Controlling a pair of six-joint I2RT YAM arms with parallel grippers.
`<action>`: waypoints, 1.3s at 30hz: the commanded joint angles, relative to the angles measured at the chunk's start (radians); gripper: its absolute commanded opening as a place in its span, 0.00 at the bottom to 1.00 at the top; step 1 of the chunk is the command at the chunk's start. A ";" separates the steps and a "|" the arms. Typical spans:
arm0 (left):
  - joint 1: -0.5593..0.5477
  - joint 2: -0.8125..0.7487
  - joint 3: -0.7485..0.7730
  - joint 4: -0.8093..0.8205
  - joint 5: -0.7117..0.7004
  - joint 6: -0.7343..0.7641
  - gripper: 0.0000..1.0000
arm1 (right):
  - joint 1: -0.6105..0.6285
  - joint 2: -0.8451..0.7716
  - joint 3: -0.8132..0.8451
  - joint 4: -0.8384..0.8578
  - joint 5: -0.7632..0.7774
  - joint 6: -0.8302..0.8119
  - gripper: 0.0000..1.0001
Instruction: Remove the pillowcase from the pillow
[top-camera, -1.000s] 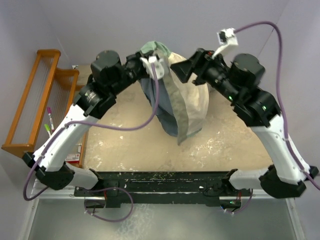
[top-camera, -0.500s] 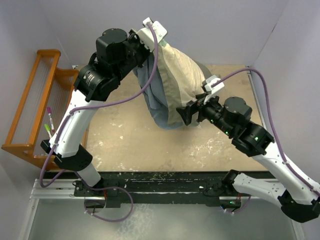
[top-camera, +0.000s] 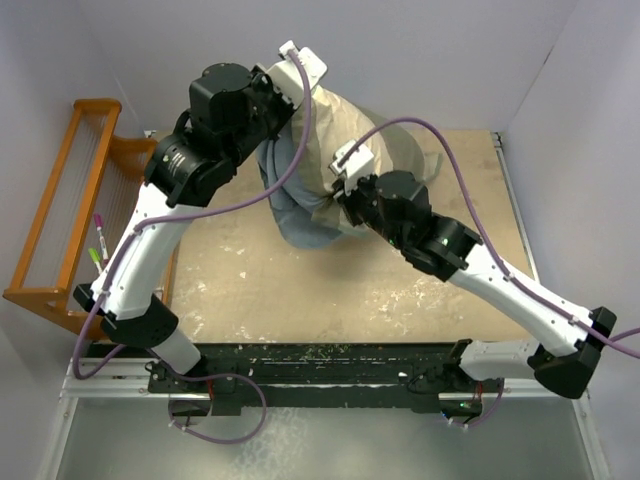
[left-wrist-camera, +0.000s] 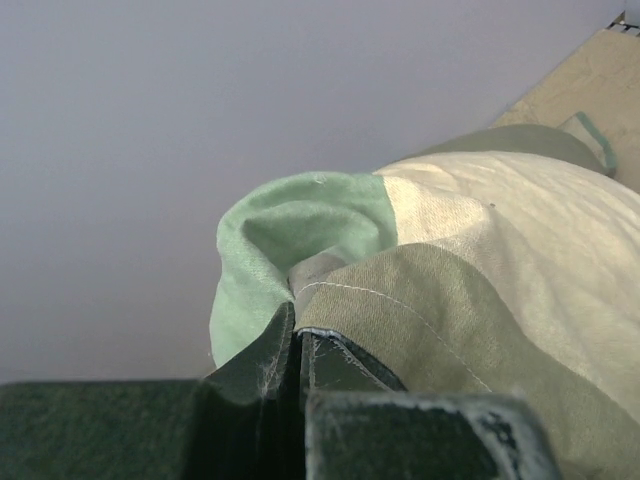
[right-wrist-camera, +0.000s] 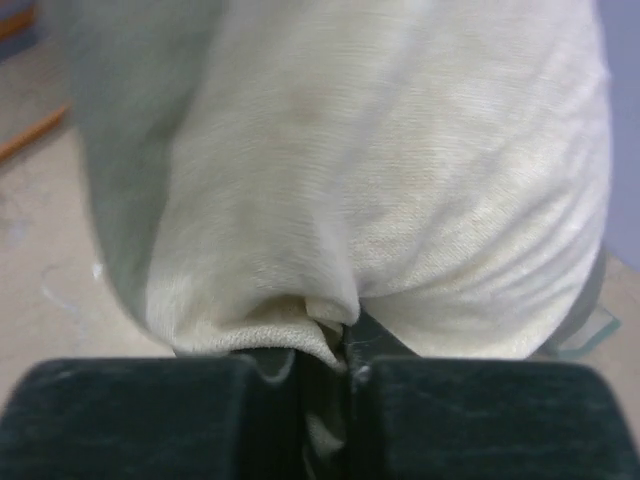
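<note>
The pillowcase (top-camera: 335, 130) hangs as a bulging bundle over the back of the table, with cream and olive panels above and pale grey-blue cloth (top-camera: 295, 220) at the bottom. My left gripper (top-camera: 290, 100) is raised high and shut on its top; in the left wrist view the jaws (left-wrist-camera: 297, 335) pinch the sage-green and olive cloth (left-wrist-camera: 420, 300). Lower down, my right gripper (top-camera: 340, 198) is shut on a fold of the cream panel (right-wrist-camera: 400, 200), which is caught between its jaws (right-wrist-camera: 345, 360). The pillow is hidden inside the cover.
A wooden rack (top-camera: 60, 200) stands along the left edge, with coloured pens (top-camera: 98, 238) beside it. The beige tabletop (top-camera: 300, 290) lies under the bundle. Pale walls close in the back and right. A black rail (top-camera: 300, 360) runs along the near edge.
My right gripper swung left from the bundle's right side, came in low against the cream panel and went from open to shut on it. The left arm held the top of the cover at about the same height.
</note>
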 joint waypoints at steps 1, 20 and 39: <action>-0.004 -0.178 -0.094 0.176 -0.022 0.001 0.00 | -0.070 0.030 0.257 0.176 0.015 0.053 0.00; -0.005 -0.583 -0.539 0.267 0.257 0.237 0.71 | -0.083 0.368 0.992 -0.093 -0.159 0.472 0.00; -0.005 -0.700 -1.081 0.417 0.288 0.840 0.73 | -0.141 0.319 0.894 -0.071 -0.229 0.552 0.00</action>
